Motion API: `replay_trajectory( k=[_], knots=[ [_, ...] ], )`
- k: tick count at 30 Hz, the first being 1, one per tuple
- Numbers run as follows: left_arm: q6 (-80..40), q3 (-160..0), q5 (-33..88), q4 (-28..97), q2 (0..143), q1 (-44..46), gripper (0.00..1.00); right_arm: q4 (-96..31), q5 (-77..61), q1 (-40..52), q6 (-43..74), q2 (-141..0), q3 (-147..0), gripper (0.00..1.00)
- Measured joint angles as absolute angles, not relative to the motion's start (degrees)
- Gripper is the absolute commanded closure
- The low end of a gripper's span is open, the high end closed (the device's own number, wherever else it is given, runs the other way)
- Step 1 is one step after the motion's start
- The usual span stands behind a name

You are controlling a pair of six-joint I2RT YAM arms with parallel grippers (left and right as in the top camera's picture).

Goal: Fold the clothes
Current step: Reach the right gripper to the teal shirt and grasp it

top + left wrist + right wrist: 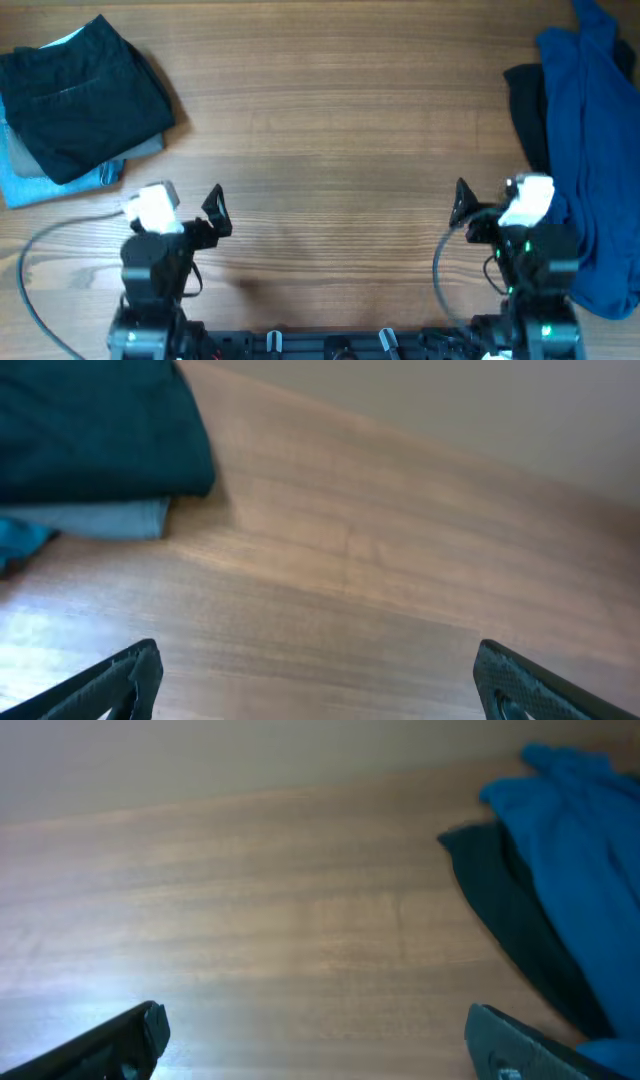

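Observation:
A folded stack lies at the back left: a dark garment on top of grey and light blue ones; it also shows in the left wrist view. An unfolded blue garment lies in a heap at the right edge over a dark garment; both show in the right wrist view, blue and dark. My left gripper is open and empty over bare wood, fingertips apart. My right gripper is open and empty beside the blue heap, fingertips apart.
The wooden table stretches between the two piles. Cables run from both grippers toward the front edge.

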State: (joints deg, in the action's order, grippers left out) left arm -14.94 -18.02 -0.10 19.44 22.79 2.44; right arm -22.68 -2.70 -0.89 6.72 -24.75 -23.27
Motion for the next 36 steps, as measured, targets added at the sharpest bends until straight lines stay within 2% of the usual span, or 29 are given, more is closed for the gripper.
replay_trajectory(
  k=[6,9,13,19,20,22,23,25,26,31,36],
  knots=[
    [-14.94,-33.74,-0.10,30.20,42.89,2.44,0.00,-33.32,-2.28,-1.52,9.80,-47.88,-36.12,0.00],
    [-14.94,-38.50,-0.08,33.50,48.69,2.44,0.00,-34.63,-3.38,-2.79,10.52,-56.93,-39.72,0.00],
    [-14.94,-39.79,-0.05,34.06,52.23,2.44,0.00,-35.44,0.08,-3.60,14.06,-64.51,-40.77,0.00],
    [-14.94,-39.79,0.10,34.37,53.47,2.44,0.00,-37.34,11.09,-12.40,26.94,-76.34,-40.84,0.00],
    [-14.94,-39.79,0.12,34.35,53.47,2.44,0.00,-37.32,12.53,-14.57,28.42,-79.37,-40.86,0.05],
    [-14.94,-39.79,0.12,34.35,53.47,2.44,0.00,-37.30,13.61,-16.38,29.47,-82.50,-40.88,0.25],
    [-14.94,-39.79,0.10,34.37,53.47,2.44,0.00,-37.28,14.04,-16.88,29.54,-83.61,-40.88,0.44],
    [-14.94,-39.79,0.12,34.35,53.47,2.44,0.00,-36.77,14.98,-17.96,30.63,-86.00,-40.88,0.91],
    [-14.94,-39.79,0.12,34.35,53.47,2.44,0.00,-36.56,15.29,-18.09,30.55,-86.19,-40.88,0.96],
    [-14.94,-39.79,0.12,34.35,53.47,2.44,0.00,-40.01,15.51,-18.17,30.81,-84.71,-42.76,0.96],
    [-14.94,-39.79,0.12,34.35,53.47,2.44,0.00,-46.02,13.52,-18.33,23.77,-75.75,-58.15,0.94]
  ],
)
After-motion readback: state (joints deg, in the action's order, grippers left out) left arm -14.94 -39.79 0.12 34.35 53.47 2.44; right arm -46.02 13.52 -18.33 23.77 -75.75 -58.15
